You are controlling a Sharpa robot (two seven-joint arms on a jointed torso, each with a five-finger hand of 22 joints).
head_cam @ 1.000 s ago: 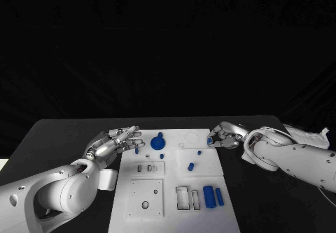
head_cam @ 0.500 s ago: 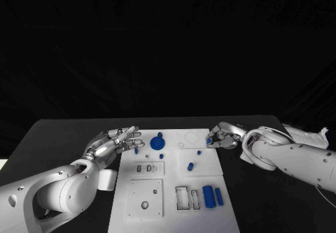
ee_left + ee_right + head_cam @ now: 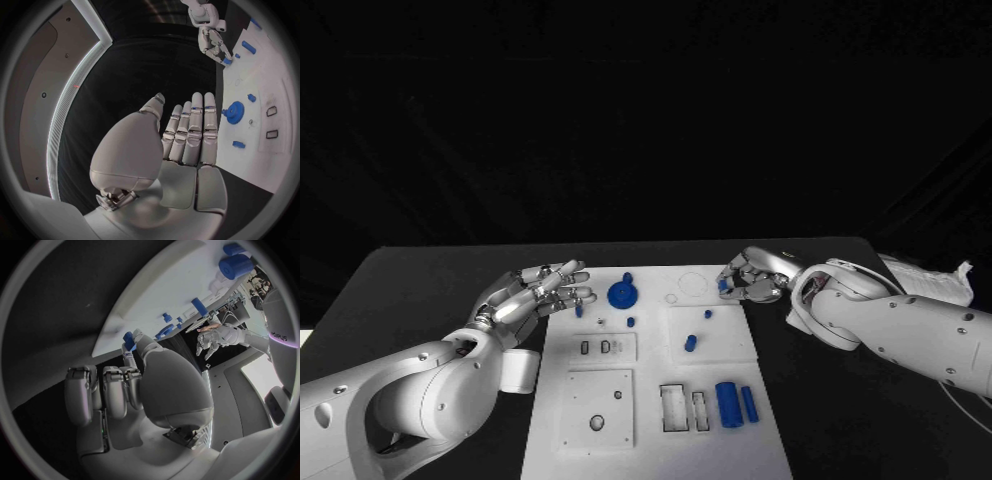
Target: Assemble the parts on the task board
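Right hand (image 3: pixel 756 280), pinching a small blue part (image 3: pixel 724 286), has edged toward nine o'clock over the board's (image 3: pixel 733 400) far right edge.

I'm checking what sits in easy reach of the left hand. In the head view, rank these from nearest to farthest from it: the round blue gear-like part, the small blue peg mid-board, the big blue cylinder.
1. Round blue part, beside the left hand.
2. Small blue peg, mid-board.
3. Big blue cylinder, near right end.
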